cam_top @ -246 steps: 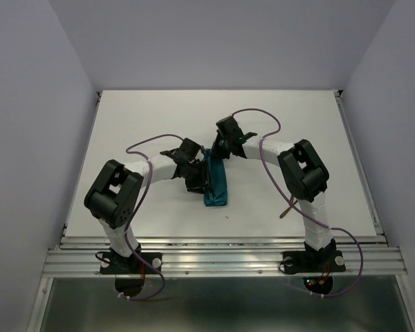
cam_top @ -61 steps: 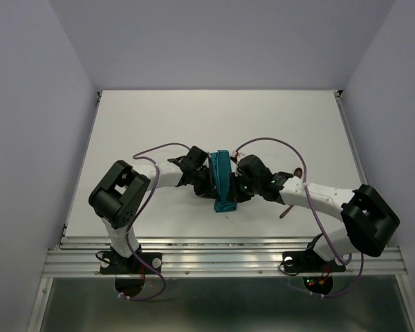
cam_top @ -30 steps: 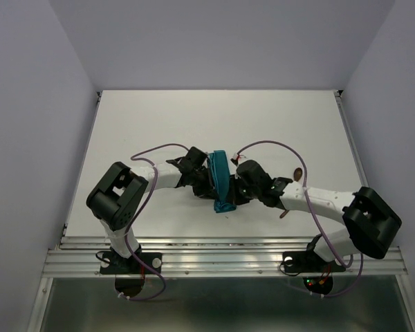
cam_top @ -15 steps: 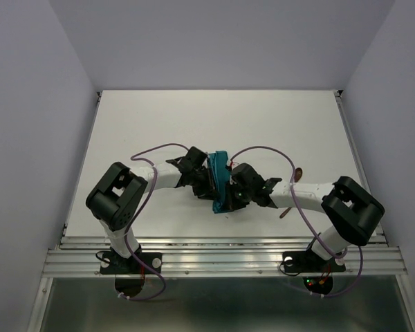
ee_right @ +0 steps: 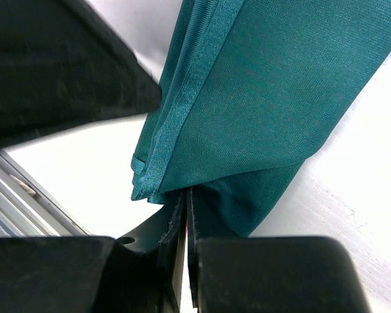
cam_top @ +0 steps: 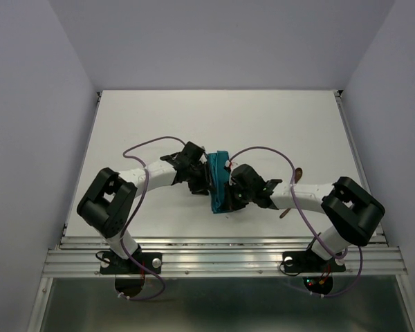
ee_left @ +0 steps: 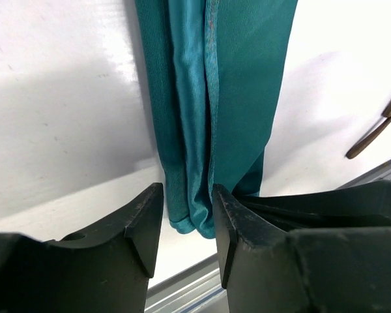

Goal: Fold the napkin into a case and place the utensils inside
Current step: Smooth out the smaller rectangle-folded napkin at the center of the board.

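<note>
Left gripper point(ee_left: 186, 193) has spread its jaws around the case point(ee_left: 241, 85).

Cannot follow the case point(ee_left: 228, 98) past the top edge of the left wrist view, nor past the top and right edges of the right wrist view. Only a cut-off stretch of the utensils point(ee_left: 367, 137) at the left wrist view's right edge (fork or not, cannot tell). From above, partly hidden under the right arm point(cam_top: 311, 195) and too small to make out.

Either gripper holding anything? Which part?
Right gripper pinches the folded napkin by a layer at its near end. Left gripper has its jaws open astride that end, not clamped.
</note>
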Available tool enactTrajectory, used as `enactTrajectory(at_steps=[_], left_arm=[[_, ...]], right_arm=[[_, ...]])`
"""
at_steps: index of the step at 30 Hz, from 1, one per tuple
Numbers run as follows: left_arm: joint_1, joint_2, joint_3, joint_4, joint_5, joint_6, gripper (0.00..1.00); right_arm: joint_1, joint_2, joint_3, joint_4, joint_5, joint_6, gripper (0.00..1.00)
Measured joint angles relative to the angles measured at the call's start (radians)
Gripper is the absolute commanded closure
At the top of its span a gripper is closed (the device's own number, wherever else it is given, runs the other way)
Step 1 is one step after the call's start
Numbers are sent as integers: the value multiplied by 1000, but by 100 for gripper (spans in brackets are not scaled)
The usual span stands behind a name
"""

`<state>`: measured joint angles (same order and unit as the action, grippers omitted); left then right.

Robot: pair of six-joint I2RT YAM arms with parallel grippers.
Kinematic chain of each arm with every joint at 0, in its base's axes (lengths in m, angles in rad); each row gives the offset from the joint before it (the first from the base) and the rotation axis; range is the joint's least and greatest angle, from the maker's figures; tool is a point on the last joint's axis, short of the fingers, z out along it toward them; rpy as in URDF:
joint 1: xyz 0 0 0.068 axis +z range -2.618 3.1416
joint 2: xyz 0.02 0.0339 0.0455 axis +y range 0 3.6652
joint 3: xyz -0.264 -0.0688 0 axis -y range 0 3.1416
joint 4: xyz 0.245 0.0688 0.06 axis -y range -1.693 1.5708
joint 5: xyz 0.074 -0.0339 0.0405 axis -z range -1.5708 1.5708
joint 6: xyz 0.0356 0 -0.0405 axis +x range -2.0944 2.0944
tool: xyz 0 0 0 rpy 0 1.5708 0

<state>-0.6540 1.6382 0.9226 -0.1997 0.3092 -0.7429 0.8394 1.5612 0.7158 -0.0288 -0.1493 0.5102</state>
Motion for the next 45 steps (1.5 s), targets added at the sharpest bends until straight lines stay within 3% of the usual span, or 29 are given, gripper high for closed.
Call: enactTrajectory(at_steps=[9,20,23,24,28,45], left_arm=[[28,0,68,-14,-11,26,60],[127,142,306,-27,-31,59,71],[135,205,380,-29,-16,66,71],[132,230,416,-31,-8,68,65],[123,278,454,-40,-13,74,61],[98,385,615,-122,-128,100,58]], right_arm=[[0,-14,-12,3,15,-18,92],[0,-58,-50,-5,41,-21,92],[0,-69,-58,-9,49,-21,92],[0,-72,-59,-11,51,-21,93],[0,-73,-59,-13,55,-21,93],[0,-73,-58,-15,57,-20,93]])
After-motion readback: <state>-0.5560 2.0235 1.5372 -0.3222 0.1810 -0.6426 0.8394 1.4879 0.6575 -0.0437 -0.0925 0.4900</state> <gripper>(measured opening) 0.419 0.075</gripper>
